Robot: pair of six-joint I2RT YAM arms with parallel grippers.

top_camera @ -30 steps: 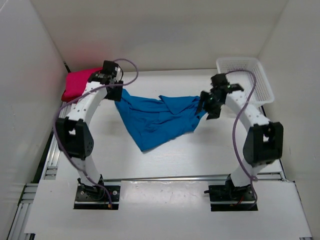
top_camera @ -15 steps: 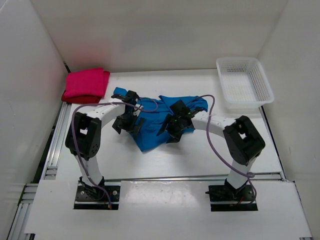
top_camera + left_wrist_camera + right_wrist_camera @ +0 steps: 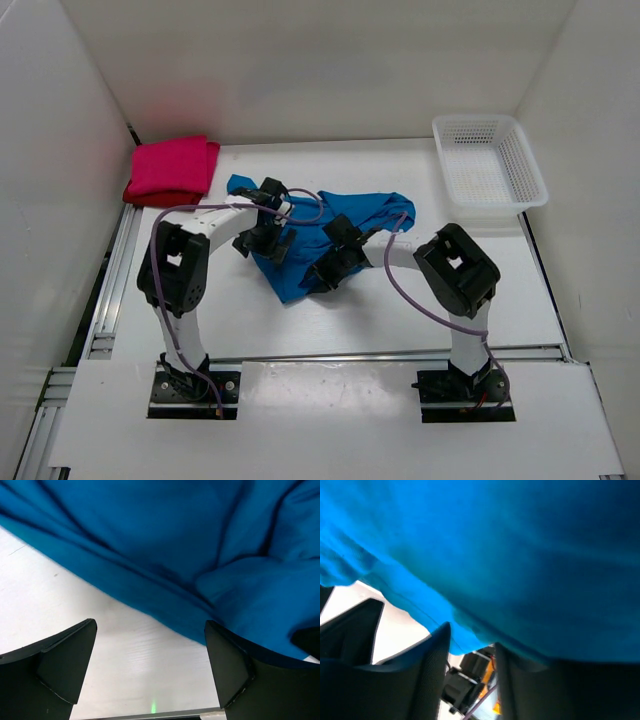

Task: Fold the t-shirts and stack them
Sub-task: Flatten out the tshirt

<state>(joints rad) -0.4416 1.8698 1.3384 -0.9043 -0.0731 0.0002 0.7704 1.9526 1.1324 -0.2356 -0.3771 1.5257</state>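
Observation:
The bright blue t-shirt (image 3: 330,225) lies crumpled in the middle of the table. My left gripper (image 3: 262,243) is low at its left edge. In the left wrist view this gripper (image 3: 150,625) is wide open over bare table, the blue t-shirt's (image 3: 165,545) hem just beyond the fingertips. My right gripper (image 3: 322,277) is at the shirt's front corner. In the right wrist view the blue t-shirt (image 3: 510,550) lies under the right gripper (image 3: 470,637), whose jaws stand partly apart with a gap still showing. A folded magenta-pink t-shirt (image 3: 170,170) sits at the back left.
A white mesh basket (image 3: 520,150) stands at the back right corner. White walls close in the table on three sides. Both arm bases are bolted at the near edge.
The shirt lay on the table beneath both raised grippers; it still lies there. Both arms came down and inward. The left jaws opened fully; the right jaws have narrowed.

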